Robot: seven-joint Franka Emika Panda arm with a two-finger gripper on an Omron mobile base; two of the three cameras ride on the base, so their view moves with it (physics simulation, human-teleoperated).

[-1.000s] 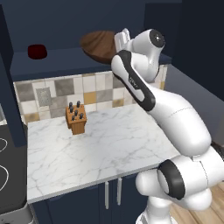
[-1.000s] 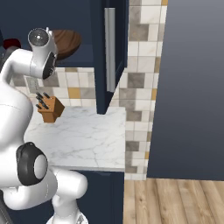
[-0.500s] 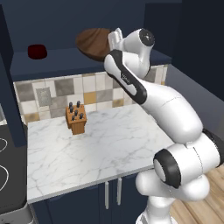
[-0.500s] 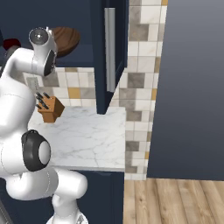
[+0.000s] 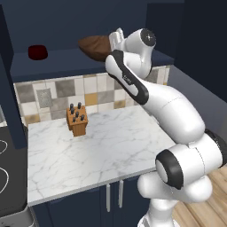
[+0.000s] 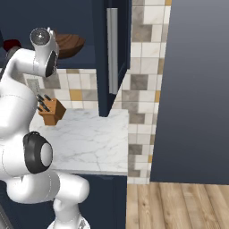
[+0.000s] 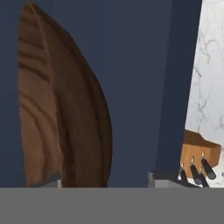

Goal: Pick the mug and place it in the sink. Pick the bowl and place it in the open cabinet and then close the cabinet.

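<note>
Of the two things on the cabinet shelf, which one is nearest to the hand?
The brown wooden bowl, right beside the hand. The small dark red thing sits far off, toward the shelf's other end.

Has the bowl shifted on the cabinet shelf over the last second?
Yes, slightly. In the left base view the bowl now sits a little lower and nearer the small dark red thing, which stays put on the shelf.
</note>
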